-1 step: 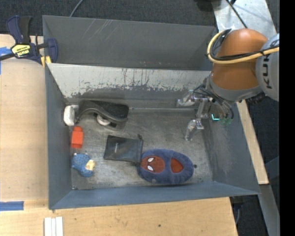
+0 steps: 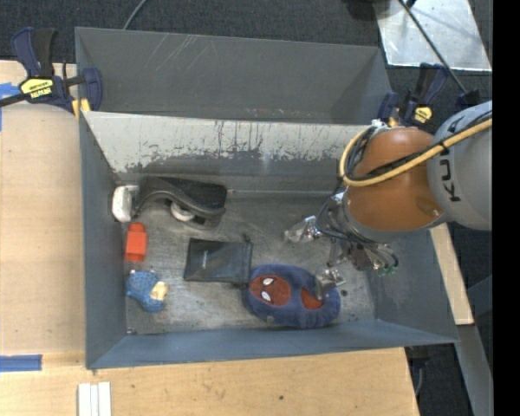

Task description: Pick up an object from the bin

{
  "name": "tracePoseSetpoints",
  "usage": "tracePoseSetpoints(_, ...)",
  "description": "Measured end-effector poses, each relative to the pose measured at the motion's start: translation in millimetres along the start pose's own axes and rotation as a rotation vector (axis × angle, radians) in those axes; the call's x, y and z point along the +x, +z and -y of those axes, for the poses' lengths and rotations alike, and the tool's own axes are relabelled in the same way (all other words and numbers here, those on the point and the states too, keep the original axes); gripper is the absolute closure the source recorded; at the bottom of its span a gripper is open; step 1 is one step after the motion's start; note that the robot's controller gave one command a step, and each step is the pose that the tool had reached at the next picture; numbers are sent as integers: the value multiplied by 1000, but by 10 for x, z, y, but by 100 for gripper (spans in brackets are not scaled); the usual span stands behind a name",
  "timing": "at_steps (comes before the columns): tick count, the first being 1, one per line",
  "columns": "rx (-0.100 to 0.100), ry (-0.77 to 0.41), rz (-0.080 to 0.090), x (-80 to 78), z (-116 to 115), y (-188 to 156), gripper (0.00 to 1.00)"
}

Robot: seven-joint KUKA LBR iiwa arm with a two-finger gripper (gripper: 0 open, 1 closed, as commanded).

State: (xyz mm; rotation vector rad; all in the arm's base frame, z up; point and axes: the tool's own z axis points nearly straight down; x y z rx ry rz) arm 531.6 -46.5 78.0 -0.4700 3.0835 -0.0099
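Note:
My gripper [image 2: 317, 254] hangs low at the right side of the bin, below the arm's orange cover. Its two metal fingertips [image 2: 302, 230] stand apart, one toward the back and one toward the front, so it is open with only bin floor between them. A blue plush toy with a red masked face [image 2: 288, 295] lies at the front of the bin. Its right end sits just under the front fingertip; whether they touch I cannot tell. A flat black rectangular piece [image 2: 217, 261] lies to the left of the plush.
A black curved tool with a white end [image 2: 169, 199] lies along the back left. An orange block [image 2: 136, 242] and a small blue and yellow toy [image 2: 146, 290] sit near the left wall. The sloping bin walls stand close to the gripper at right and front.

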Motion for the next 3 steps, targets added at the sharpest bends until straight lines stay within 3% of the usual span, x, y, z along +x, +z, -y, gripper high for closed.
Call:
tracePoseSetpoints(1,14,-181,21,127,-435,-28,0)
tracePoseSetpoints(2,7,-178,-4,183,-432,-29,100)
tracePoseSetpoints(3,-7,-160,-10,112,-416,-1484,100)
